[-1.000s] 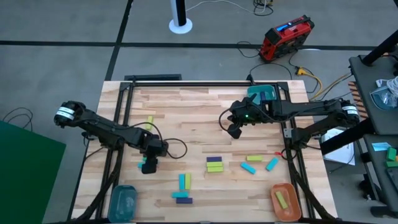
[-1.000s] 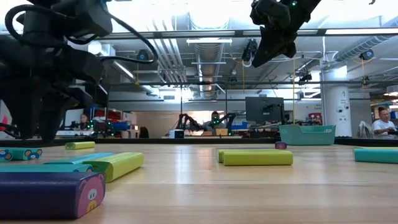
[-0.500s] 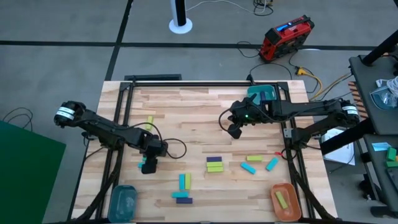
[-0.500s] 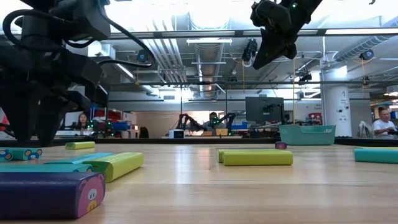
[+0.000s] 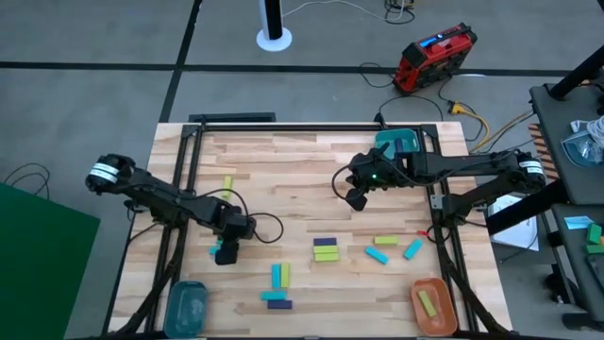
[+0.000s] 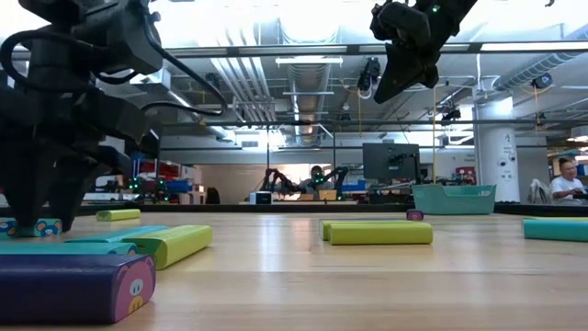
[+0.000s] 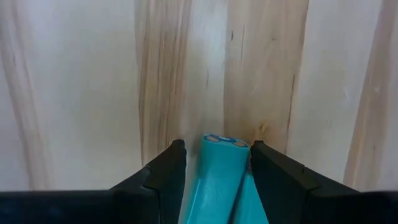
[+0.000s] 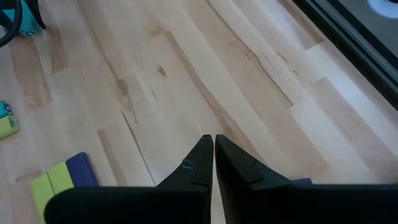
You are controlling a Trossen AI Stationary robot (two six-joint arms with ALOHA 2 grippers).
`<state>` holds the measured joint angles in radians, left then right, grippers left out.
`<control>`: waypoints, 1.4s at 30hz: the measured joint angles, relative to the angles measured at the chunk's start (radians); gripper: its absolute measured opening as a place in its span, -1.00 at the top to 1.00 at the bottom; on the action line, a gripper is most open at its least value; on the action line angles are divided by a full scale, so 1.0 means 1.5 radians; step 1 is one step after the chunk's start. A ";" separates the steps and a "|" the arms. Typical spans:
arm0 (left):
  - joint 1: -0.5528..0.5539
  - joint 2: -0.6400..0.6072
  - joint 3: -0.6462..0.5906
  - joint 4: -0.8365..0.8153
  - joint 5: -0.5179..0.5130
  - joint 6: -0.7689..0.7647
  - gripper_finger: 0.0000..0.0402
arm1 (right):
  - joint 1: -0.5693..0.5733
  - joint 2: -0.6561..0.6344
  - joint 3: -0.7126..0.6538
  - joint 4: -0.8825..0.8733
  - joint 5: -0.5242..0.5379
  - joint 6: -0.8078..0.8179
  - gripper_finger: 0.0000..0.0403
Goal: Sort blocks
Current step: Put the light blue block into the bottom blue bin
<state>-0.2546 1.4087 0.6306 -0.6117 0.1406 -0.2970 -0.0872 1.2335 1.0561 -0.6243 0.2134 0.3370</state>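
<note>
Item: cyan block (image 7: 216,180), lying flat on the wooden table (image 5: 302,161), in from the teal bowl (image 5: 186,307) at the near-left corner
Left gripper (image 7: 213,155): low over that block, fingers spread to either side of it with a sliver of wood visible on the one side; whether the pads already touch cannot be told
Right gripper (image 8: 213,149): fingers pressed together on nothing, hanging high above the table, well away from the teal bowl toward the far-right side
Other blocks: cyan and yellow-green pair (image 5: 280,275) with a purple block (image 5: 277,302) just right of the teal bowl; a side-by-side purple and yellow-green group (image 5: 326,249) farther right; one yellow-green block (image 5: 427,303) lies in the orange bowl (image 5: 431,295) at the opposite near corner
Step in hand, by judgement: pinching the cyan block. To do well, keep the block centred between the fingers, squeeze across its narrow width, lift straight up before travelling, and carry it clear of the neighbouring pair to the teal bowl
</note>
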 joint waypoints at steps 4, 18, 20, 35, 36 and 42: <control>0.000 0.006 -0.002 0.009 0.001 0.003 0.20 | -0.002 0.000 0.000 0.000 0.000 -0.001 0.95; 0.000 0.007 -0.009 0.024 -0.029 0.017 0.23 | -0.008 0.000 -0.003 0.001 0.016 -0.007 0.95; -0.001 0.007 -0.010 0.024 -0.037 0.011 0.23 | -0.008 0.000 -0.003 0.001 0.016 -0.007 0.95; 0.000 0.008 -0.017 0.025 -0.070 0.009 0.23 | -0.008 0.000 -0.003 0.001 0.016 -0.006 0.95; 0.000 0.008 -0.018 0.026 -0.072 0.004 0.23 | -0.008 0.000 -0.003 0.001 0.016 -0.006 0.95; 0.000 0.008 -0.024 0.029 -0.078 -0.002 0.23 | -0.008 0.000 -0.003 0.001 0.016 -0.005 0.95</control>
<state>-0.2543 1.4200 0.5945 -0.5680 0.0242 -0.3003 -0.0990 1.2335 1.0512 -0.6231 0.2376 0.3290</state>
